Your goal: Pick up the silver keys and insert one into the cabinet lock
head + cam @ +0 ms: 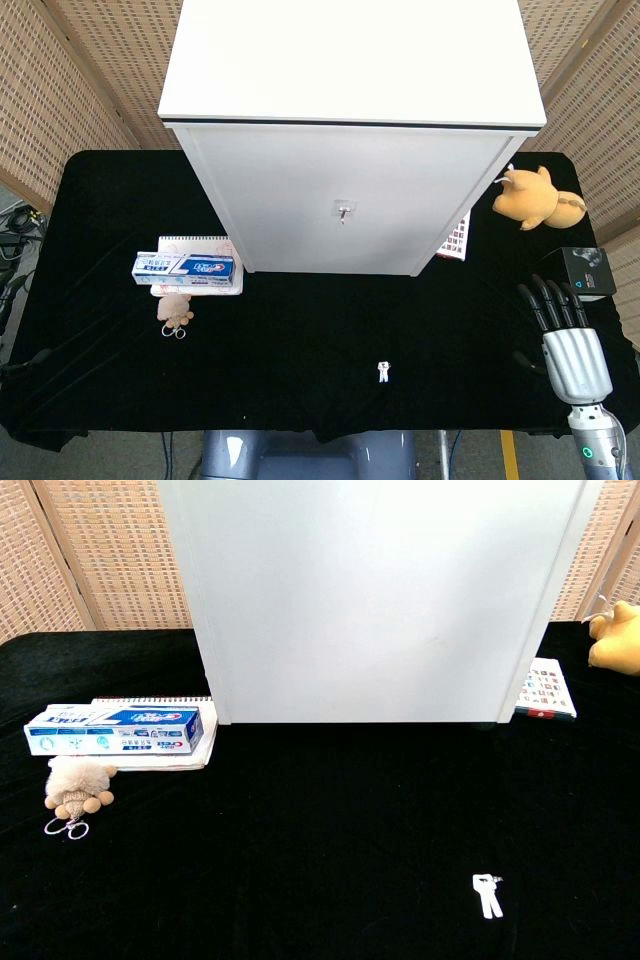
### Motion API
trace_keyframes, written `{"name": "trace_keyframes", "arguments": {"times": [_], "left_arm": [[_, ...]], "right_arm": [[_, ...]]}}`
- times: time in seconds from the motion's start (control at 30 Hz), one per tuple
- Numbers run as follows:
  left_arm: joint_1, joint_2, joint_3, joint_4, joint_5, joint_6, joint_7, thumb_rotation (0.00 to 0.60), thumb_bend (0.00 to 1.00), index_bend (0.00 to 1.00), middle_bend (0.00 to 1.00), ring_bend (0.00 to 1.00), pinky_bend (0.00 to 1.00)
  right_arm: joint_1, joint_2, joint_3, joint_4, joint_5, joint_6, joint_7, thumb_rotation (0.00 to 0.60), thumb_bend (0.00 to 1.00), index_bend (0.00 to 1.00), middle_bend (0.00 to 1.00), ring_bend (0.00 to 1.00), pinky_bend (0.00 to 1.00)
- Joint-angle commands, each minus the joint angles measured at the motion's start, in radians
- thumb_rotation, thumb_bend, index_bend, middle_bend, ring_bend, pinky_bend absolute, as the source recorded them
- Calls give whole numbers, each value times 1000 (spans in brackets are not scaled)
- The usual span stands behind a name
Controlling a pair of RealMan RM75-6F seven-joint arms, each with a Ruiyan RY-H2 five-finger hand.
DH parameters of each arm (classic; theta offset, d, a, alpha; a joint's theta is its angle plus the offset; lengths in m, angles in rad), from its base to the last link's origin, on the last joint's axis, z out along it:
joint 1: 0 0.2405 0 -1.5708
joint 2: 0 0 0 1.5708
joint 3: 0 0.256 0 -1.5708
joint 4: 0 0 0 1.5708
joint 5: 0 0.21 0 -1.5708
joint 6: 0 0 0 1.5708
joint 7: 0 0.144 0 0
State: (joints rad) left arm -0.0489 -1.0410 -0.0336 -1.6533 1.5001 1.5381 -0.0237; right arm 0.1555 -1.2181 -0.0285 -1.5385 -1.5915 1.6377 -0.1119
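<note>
The silver keys lie flat on the black cloth near the front middle of the table; the chest view shows the keys at its lower right. A white cabinet stands at the back centre, with its small lock in the middle of the front face. My right hand hovers at the far right edge of the table, fingers straight and apart, holding nothing, well to the right of the keys. The left hand partly appears at the left edge of the head view.
A toothpaste box rests on a spiral notebook left of the cabinet, with a small plush keychain in front. At the right are a yellow plush toy, a small black box and a card.
</note>
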Motion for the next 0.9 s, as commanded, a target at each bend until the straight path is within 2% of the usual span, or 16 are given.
{"name": "trace_keyframes", "arguments": {"times": [0.03, 0.23, 0.27, 0.3, 0.33, 0.37, 0.4, 0.47, 0.5, 0.57, 0.63, 0.7, 0.9], "left_arm": [[1, 0, 0, 1, -1, -1, -2, 600, 0, 0, 0, 0, 0], [1, -1, -1, 6, 0, -2, -5, 600, 0, 0, 0, 0, 0], [1, -1, -2, 7, -1, -1, -5, 600, 0, 0, 0, 0, 0], [1, -2, -3, 8, -3, -1, -5, 600, 0, 0, 0, 0, 0], [0, -3, -4, 10, -4, -1, -4, 600, 0, 0, 0, 0, 0], [0, -4, -5, 11, -5, -3, -2, 600, 0, 0, 0, 0, 0], [-2, -6, -6, 12, -7, -6, 0, 600, 0, 0, 0, 0, 0], [-7, -10, -8, 12, -12, -15, 9, 600, 0, 0, 0, 0, 0], [-10, -13, -10, 12, -16, -21, 16, 600, 0, 0, 0, 0, 0], [-14, -17, -12, 11, -22, -28, 25, 600, 0, 0, 0, 0, 0], [-17, -20, -15, 10, -31, -36, 35, 600, 0, 0, 0, 0, 0], [-20, -23, -19, 12, -44, -44, 40, 600, 0, 0, 0, 0, 0], [-31, -30, -27, 22, -70, -72, 48, 600, 0, 0, 0, 0, 0]], "right_arm": [[-3, 1, 3, -1, -2, -1, -2, 600, 0, 0, 0, 0, 0], [-7, -6, 7, 5, -12, -8, -23, 600, 0, 0, 20, 2, 0], [-6, -8, 5, 5, -14, -14, -25, 600, 0, 0, 78, 29, 0], [-2, -11, 4, 7, -19, -23, -27, 600, 0, 1, 204, 112, 18], [4, -16, 3, 11, -28, -31, -28, 600, 0, 4, 305, 190, 60], [11, -22, 4, 17, -38, -39, -30, 600, 0, 16, 462, 331, 183], [23, -30, 1, 26, -52, -56, -36, 600, 0, 30, 534, 412, 302], [56, -45, -5, 43, -78, -107, -49, 600, 0, 90, 673, 565, 622], [78, -55, -7, 53, -90, -144, -49, 600, 0, 132, 726, 621, 738], [112, -71, -9, 64, -104, -201, -52, 600, 3, 216, 791, 695, 854], [144, -95, -11, 74, -120, -251, -56, 600, 39, 307, 833, 748, 923], [172, -117, -17, 68, -121, -309, -39, 600, 115, 391, 860, 782, 974], [238, -155, -22, 8, -59, -489, -21, 600, 270, 463, 883, 811, 1000]]}}
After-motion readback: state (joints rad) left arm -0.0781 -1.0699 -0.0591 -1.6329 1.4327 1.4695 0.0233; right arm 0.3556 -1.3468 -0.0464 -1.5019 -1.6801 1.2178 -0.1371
